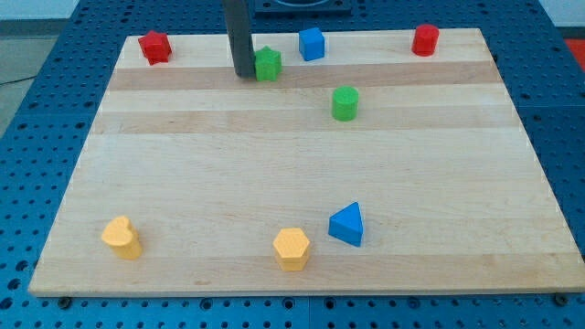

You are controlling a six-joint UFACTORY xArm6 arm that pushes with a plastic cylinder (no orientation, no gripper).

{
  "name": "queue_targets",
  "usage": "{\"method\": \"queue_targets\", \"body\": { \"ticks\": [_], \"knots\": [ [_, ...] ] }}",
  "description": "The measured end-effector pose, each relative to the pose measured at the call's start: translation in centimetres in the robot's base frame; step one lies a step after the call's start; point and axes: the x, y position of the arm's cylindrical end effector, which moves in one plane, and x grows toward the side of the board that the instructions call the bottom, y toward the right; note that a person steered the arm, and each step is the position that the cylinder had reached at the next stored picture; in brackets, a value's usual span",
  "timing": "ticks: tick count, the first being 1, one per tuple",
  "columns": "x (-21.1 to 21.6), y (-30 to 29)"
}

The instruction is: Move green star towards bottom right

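Observation:
The green star (269,64) lies near the view's top edge of the wooden board (183,164), left of centre. My tip (244,74) stands right against the star's left side, touching or nearly touching it. The dark rod rises straight up out of the view's top. A green cylinder (345,103) sits lower and to the right of the star.
A blue cube (312,43) lies just right of the star at the top. A red block (155,47) is at top left, a red cylinder (425,39) at top right. A blue triangle (347,224), a yellow hexagon (292,249) and a yellow block (122,237) lie near the bottom.

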Motion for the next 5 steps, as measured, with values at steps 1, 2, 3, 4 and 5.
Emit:
{"method": "queue_targets", "body": {
  "ticks": [1,2,3,4,5],
  "knots": [
    [1.4,-0.5],
    [-2.8,-3.0],
    [-6.6,1.7],
    [1.0,4.4],
    [7.9,9.1]
  ]
}}
